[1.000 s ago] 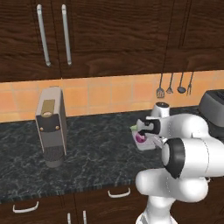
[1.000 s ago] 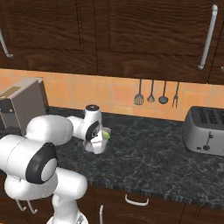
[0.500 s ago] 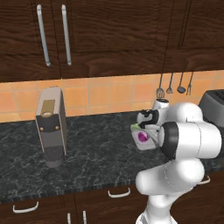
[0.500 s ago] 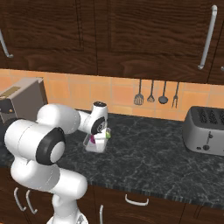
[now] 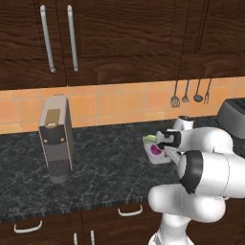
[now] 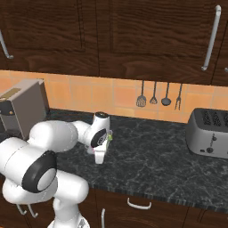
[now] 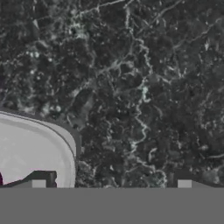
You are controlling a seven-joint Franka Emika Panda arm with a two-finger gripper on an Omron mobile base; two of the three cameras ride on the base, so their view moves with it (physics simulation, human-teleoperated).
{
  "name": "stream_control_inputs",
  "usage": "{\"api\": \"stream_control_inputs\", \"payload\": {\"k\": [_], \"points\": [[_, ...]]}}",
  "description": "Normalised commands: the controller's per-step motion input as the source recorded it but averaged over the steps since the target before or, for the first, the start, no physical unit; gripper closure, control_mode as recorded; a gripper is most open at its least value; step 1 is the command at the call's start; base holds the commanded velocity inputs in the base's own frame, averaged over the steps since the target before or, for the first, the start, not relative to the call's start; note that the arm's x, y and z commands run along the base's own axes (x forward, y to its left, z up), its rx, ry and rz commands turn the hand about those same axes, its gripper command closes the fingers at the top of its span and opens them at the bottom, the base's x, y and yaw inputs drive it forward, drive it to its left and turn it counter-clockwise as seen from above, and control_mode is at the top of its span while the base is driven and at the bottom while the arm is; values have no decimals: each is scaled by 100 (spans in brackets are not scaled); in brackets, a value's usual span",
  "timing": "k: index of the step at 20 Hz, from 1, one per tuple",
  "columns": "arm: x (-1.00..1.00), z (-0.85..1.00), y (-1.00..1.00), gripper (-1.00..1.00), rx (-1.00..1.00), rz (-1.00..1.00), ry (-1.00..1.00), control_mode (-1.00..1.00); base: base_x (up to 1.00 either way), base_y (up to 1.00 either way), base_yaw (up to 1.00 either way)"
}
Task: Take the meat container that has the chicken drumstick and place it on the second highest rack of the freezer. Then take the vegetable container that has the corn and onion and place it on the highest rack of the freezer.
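The vegetable container [image 5: 158, 152] — a pale tray carrying the purple onion [image 5: 155, 150] and the green tip of the corn [image 5: 149, 139] — sits at the arm's wrist, resting on the dark marble counter [image 5: 105, 162]. The pincer [image 7: 111, 186] shows its two tips well apart at the bottom of the hand view, with the tray's white curved rim [image 7: 65, 135] passing one tip; whether the fingers actually clamp that rim I cannot tell. The freezer is nowhere in these views, and the step in hand is, by my judgement, getting a grip on the tray. To do it well, keep the tray level — the corn overhangs the edge and the onion could roll — and raise it clear of the counter before the base drives off. Swing slowly, and mind the coffee machine [image 5: 56, 139] on one side and the toaster [image 6: 209, 131] on the other.
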Motion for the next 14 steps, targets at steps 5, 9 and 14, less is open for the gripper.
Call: {"api": "stream_control_inputs", "payload": {"k": [5, 9, 14], "points": [[73, -17, -14, -100, 6, -4, 21, -100, 0, 0, 0], [43, -42, -2, -100, 3, -1, 22, -100, 0, 0, 0], [-67, -57, 17, 100, 0, -2, -1, -100, 0, 0, 0]]}}
